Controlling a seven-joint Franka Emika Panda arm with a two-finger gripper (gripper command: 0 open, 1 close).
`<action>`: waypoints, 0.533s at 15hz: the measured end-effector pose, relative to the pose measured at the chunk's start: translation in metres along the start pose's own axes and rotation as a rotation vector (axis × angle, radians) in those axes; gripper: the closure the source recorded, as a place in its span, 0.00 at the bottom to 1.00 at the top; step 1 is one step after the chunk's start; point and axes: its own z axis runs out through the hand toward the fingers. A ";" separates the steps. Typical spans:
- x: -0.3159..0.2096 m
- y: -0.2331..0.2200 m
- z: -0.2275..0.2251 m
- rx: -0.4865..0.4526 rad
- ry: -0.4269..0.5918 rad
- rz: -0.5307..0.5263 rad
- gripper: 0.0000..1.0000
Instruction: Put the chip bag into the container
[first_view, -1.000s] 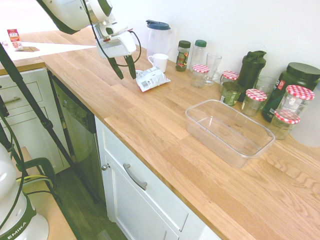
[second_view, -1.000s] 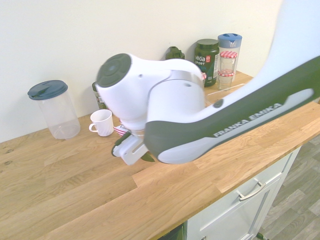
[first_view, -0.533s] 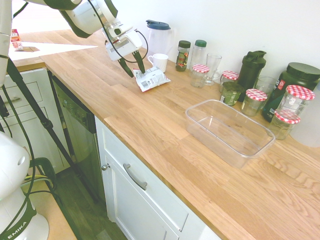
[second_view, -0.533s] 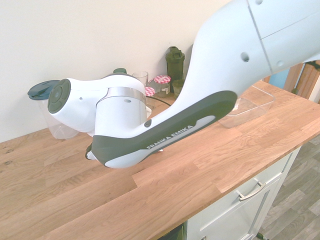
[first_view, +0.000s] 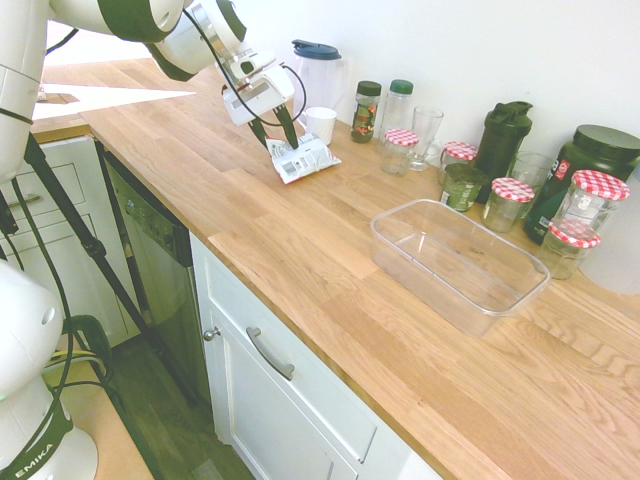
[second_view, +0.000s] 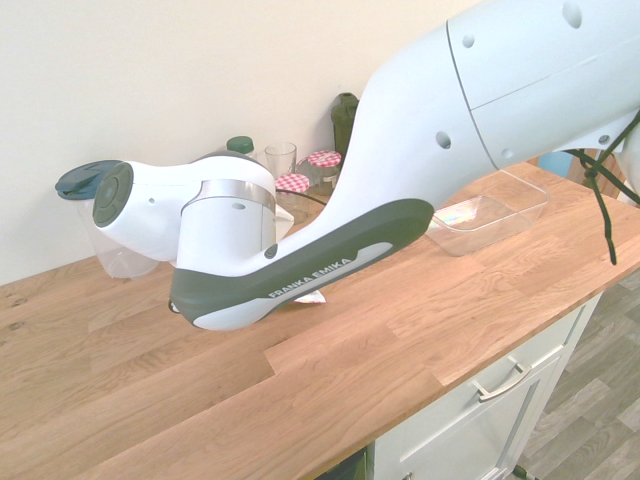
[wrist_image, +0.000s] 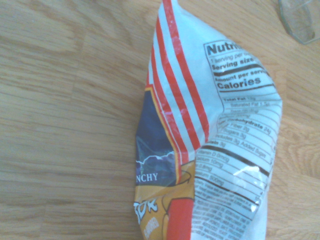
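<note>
On the wooden counter around the clear rectangular plastic container (first_view: 458, 262): 5 red-checked-lid glass jars (first_view: 508, 203), 1 white mug (first_view: 320, 125).

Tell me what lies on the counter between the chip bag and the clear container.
Only bare wooden counter lies between the chip bag and the container; the first exterior view shows it.

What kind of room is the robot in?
Probably a kitchen. There's a long wooden worktop with a drawer under it, jars with red-checked lids near the wall, and a white mug.
</note>
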 end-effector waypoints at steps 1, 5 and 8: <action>0.000 0.000 0.000 -0.005 0.001 -0.001 1.00; -0.004 -0.004 0.010 -0.024 -0.002 -0.004 1.00; -0.008 -0.006 0.017 -0.033 -0.004 -0.012 1.00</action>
